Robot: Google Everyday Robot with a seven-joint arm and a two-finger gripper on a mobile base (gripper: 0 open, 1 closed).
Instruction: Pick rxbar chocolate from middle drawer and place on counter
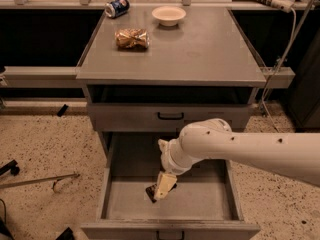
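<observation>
Gripper [164, 186] low inside the open middle drawer [107, 189], its cream tip pointing down at the rxbar chocolate [149, 193]; whether it is clamped on the bar or only resting against it cannot be told from this angle. Only the dark ends of the bar show on either side of the tip, on the drawer floor toward the front, left of centre. The bar looks light and fairly stiff under a thin, slick black wrapper. It will probably skate on the smooth metal unless pinched across its narrow width near the middle, and a hold on a crimped wrapper end could slip. Smooth white arm [250, 151], rounded and dotted with dark fasteners, reaches in from the right. The drawer is plain grey sheet metal, deep, with upright walls. Above it a shallower drawer [170, 117] sits closed, with a black handle. The counter [200, 49], flat matte grey, carries a crinkled gold foil bag [132, 38], a blue can [117, 7] on its side and a pale round bowl [169, 15]
</observation>
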